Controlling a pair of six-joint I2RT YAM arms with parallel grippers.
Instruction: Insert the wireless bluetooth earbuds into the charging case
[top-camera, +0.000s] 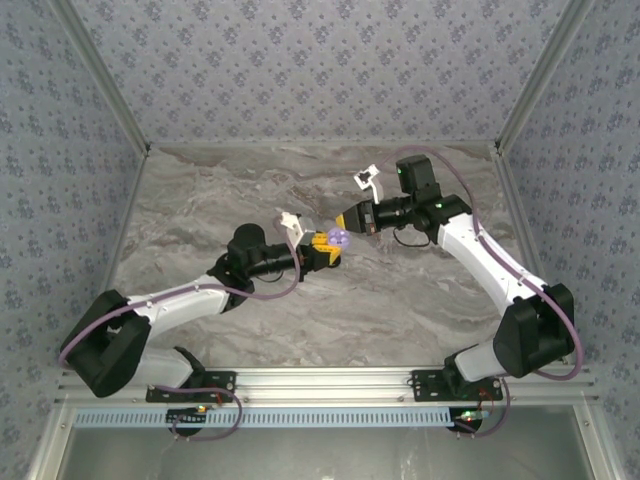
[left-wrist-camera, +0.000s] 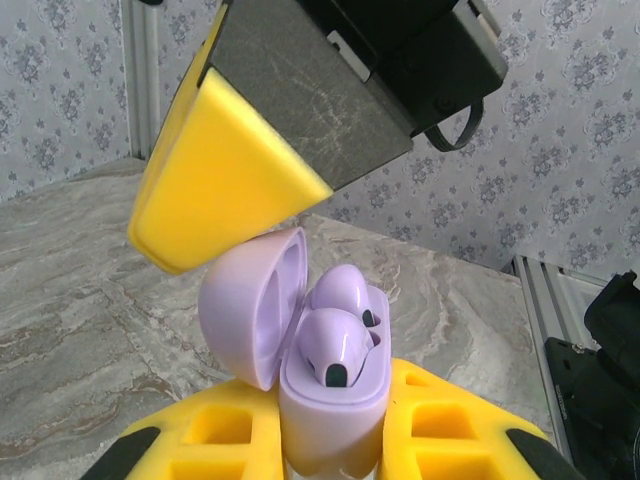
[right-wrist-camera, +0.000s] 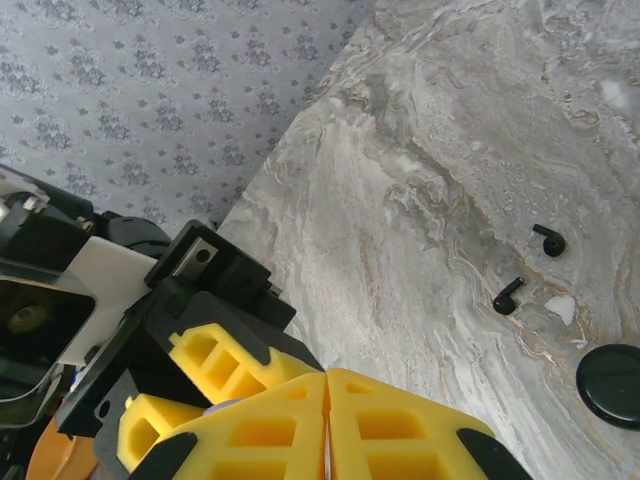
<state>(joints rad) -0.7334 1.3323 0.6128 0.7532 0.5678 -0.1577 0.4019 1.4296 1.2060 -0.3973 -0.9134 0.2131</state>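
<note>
Left gripper (left-wrist-camera: 335, 445) clamped on charging case (left-wrist-camera: 330, 405) | both earbuds (left-wrist-camera: 335, 345) look seated, lid (left-wrist-camera: 250, 310) up | right gripper (right-wrist-camera: 327, 400) pinched shut at lid | next, likely: nudge lid closed.

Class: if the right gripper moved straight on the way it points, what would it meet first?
Most likely the raised lid of the lilac charging case clamped in the left gripper; the right gripper looks almost on it.

left gripper (top-camera: 325, 248): clamped | right gripper (top-camera: 349, 220): fingers together | arms: reaching inward, tips seemingly meeting
</note>
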